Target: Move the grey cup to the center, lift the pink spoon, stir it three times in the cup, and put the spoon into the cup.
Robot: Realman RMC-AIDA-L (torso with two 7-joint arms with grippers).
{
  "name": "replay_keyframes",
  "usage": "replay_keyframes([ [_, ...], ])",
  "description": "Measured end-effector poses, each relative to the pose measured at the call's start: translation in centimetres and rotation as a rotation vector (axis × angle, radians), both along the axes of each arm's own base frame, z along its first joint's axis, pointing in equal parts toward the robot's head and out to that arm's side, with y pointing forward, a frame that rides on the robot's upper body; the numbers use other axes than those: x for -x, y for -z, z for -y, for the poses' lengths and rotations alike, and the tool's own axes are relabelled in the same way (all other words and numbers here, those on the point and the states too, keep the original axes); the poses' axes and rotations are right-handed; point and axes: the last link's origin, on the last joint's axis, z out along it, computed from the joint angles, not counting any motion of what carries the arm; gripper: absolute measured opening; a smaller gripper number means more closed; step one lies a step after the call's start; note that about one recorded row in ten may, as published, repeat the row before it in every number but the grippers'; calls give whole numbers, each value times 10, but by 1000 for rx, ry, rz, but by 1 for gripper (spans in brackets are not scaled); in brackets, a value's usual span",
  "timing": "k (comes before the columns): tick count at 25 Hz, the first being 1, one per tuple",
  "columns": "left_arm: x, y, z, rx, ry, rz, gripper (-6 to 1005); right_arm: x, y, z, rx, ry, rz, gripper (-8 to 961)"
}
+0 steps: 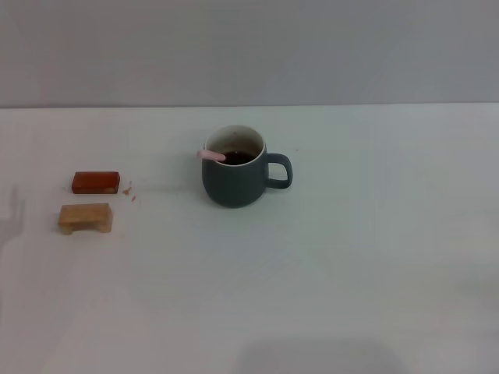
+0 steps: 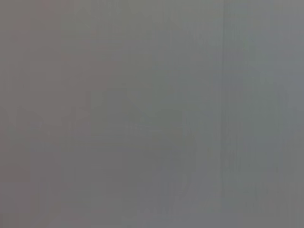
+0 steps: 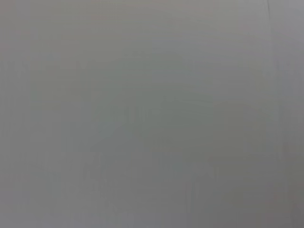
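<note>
Neither arm nor its fingers show anywhere, so their state and any place relative to them I cannot tell. Farther back on the surface [image 1: 327,296], mid-way across, the grey cup [image 1: 234,181] stands upright with the pink spoon [image 1: 211,155] resting inside; the task looks finished.

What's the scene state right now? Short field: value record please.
grey cup: upright near table centre, handle toward robot's right, dark liquid inside
pink spoon: in the cup, pink handle end resting on the rim on robot's left side
red-brown block: on table, robot's left
tan block: just nearer the robot than the red-brown one
table: white
left gripper: not in view
right gripper: not in view
wrist views: plain grey only
</note>
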Motion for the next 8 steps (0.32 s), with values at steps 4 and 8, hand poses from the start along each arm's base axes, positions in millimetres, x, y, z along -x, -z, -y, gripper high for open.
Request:
replay_keyframes([
  [4, 0, 0, 0, 1, 0, 4, 616, 0, 0, 0, -1, 1, 0, -1],
  [8, 0, 1, 0, 3, 0, 7, 616, 0, 0, 0, -1, 2, 0, -1],
])
